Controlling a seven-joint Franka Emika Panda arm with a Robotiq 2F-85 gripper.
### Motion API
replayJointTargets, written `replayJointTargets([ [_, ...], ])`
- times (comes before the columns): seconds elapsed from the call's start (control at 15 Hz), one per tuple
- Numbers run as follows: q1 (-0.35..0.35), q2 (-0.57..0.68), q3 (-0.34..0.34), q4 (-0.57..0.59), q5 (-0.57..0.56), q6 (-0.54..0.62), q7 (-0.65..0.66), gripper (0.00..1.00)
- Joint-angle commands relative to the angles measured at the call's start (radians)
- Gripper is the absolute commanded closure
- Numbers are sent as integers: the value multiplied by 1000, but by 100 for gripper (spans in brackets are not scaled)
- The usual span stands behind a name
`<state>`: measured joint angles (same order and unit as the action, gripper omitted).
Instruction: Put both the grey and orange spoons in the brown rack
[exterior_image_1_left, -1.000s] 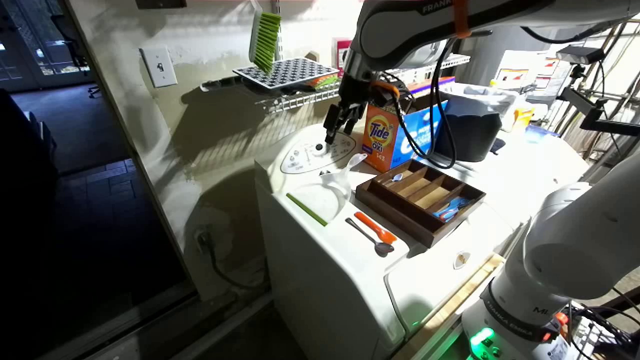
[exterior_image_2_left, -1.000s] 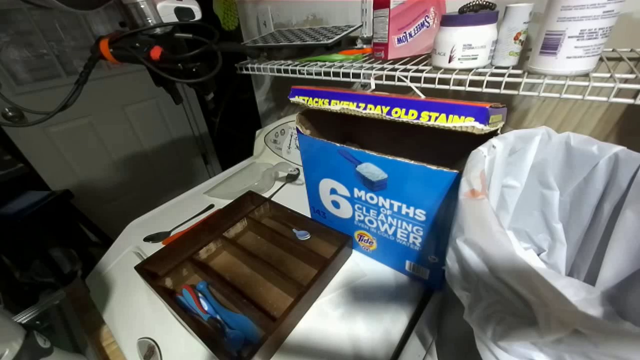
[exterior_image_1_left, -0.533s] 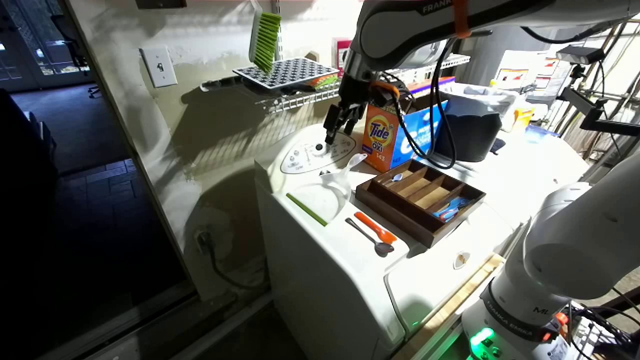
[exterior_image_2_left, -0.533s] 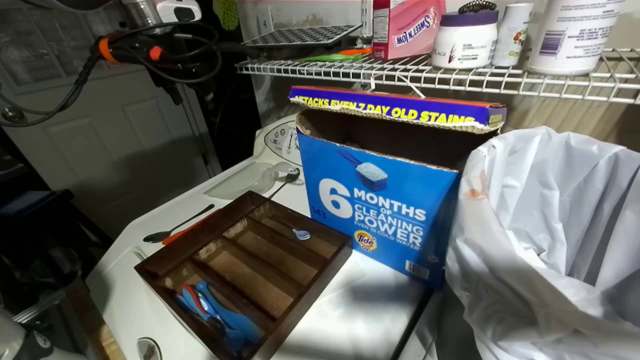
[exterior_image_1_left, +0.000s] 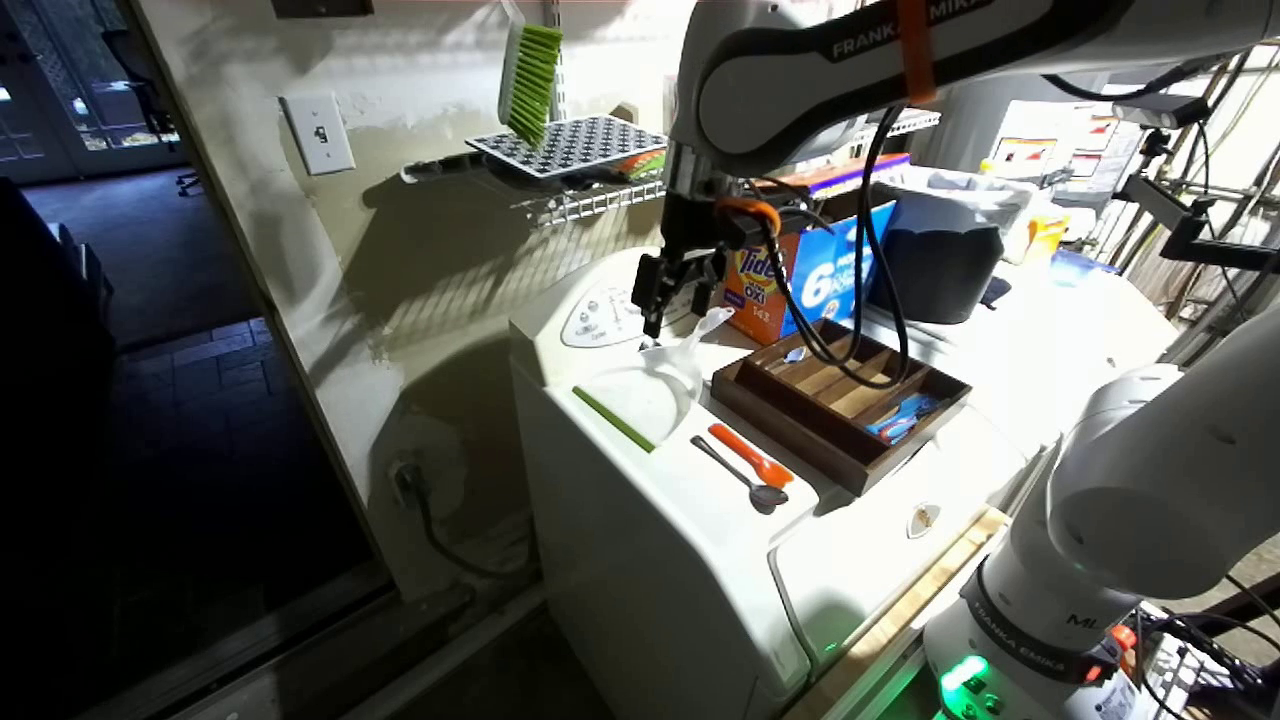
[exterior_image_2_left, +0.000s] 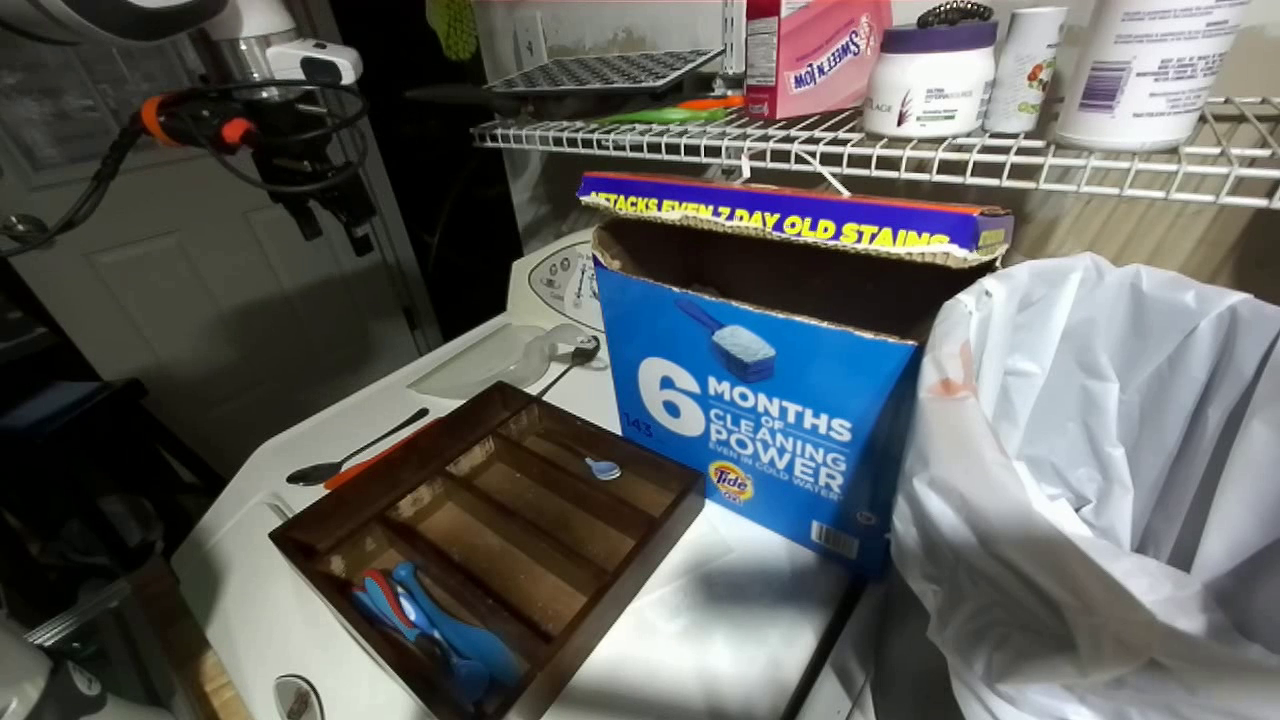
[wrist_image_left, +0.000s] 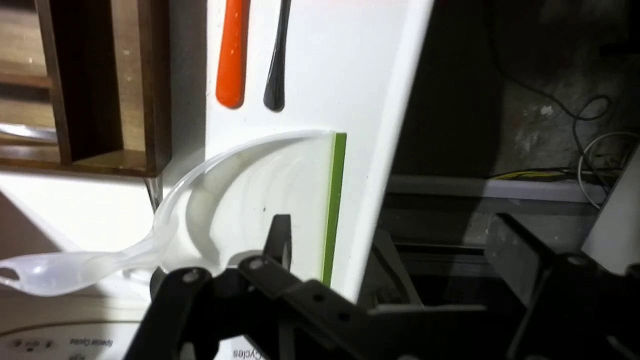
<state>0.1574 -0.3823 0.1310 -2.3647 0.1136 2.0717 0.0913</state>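
Observation:
The orange spoon (exterior_image_1_left: 748, 453) and the grey spoon (exterior_image_1_left: 728, 466) lie side by side on the white washer top, beside the brown rack (exterior_image_1_left: 790, 436). In an exterior view the rack (exterior_image_2_left: 400, 486) partly hides the orange spoon (exterior_image_2_left: 372, 464), and the grey spoon (exterior_image_2_left: 322, 470) lies just outside it. The wrist view shows only the handles of the orange spoon (wrist_image_left: 231, 75) and the grey spoon (wrist_image_left: 276, 75). My gripper (exterior_image_1_left: 678, 312) is open and empty, above the back of the washer near the scoop. Its fingers (wrist_image_left: 392, 235) are wide apart in the wrist view.
A clear scoop (wrist_image_left: 270, 180) with a green edge lies near the gripper. A dark spoon (exterior_image_2_left: 585, 350) lies partly by the scoop. A Tide box (exterior_image_2_left: 760, 420), a lined bin (exterior_image_2_left: 1080, 450) and a wire shelf (exterior_image_2_left: 640, 140) stand behind. Blue utensils (exterior_image_2_left: 450, 630) lie in the rack.
My gripper stayed still at first, then moved down toward the washer top and a little away from the Tide box. It was and is empty. Spoons and rack have not moved.

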Motion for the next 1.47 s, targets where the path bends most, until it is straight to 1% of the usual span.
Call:
replayJointTargets([
  [0.0, -13, -19, 66, -44, -19, -75, 174, 0],
  [0.2, -11, -22, 99, -91, -19, -120, 274, 0],
  [0.47, -4, -10, 120, -172, -33, -110, 285, 0],
  [0.53, 1, 9, 114, -185, -14, -111, 269, 0],
  [0.6, 0, 0, 106, -157, -9, -107, 257, 0],
  [0.73, 1, 6, 108, -185, -9, -107, 257, 0],
  [1.07, 1, 7, 108, -189, -9, -107, 257, 0],
  [1.2, -4, 34, 111, -206, -2, -72, 281, 0],
  [1.4, -8, 52, 122, -231, -23, -29, 310, 0],
])
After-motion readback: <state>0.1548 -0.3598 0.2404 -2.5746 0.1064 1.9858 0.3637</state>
